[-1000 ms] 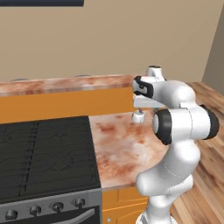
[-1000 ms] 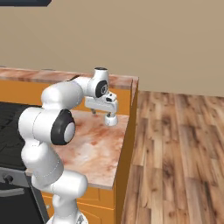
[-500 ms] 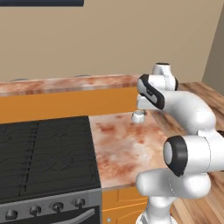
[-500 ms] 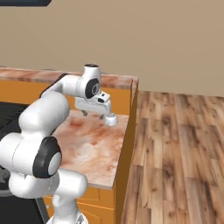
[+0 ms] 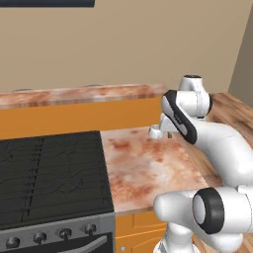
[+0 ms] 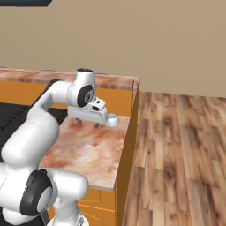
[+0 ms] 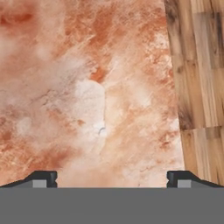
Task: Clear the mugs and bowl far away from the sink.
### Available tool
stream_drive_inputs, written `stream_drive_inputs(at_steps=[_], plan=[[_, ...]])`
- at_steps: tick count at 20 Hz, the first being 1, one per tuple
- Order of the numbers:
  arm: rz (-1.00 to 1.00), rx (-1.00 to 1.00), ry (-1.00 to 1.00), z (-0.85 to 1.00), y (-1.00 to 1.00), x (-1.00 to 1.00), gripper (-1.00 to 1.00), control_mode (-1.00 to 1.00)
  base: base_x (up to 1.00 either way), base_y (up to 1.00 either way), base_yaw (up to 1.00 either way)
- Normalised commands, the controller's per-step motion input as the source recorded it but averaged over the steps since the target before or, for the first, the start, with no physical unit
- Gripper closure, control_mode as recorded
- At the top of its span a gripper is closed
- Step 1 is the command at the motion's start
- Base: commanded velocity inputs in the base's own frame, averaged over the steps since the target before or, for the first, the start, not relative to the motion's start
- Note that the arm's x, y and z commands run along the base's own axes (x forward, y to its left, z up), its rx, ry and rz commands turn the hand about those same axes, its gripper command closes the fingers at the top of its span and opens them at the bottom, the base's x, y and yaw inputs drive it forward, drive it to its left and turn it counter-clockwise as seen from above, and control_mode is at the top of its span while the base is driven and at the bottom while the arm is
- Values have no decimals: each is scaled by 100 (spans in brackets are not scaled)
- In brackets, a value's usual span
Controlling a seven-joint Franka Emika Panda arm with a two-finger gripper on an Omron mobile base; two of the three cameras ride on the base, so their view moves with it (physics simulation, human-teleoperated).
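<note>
Swinging its elbow rightward since the earlier frames, the arm keeps its empty, wide-open gripper above the marbled counter beside the stove, with a small white mug or bowl close by, so nothing is cleared yet.

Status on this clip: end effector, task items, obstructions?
End effector open, empty, over the marbled countertop. Stove alongside. Nothing beneath it but bare counter.
</note>
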Motion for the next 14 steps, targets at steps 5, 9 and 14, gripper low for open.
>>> stream_drive_inputs(at_steps=[5, 9, 14], plan=[[0, -1, 0, 1, 14, -13, -100, -100, 0, 0, 0], [0, 0, 0, 1, 3, 0, -100, -100, 0, 0, 0], [0, 0, 0, 0, 0, 0, -100, 100, -25, -1, -1]])
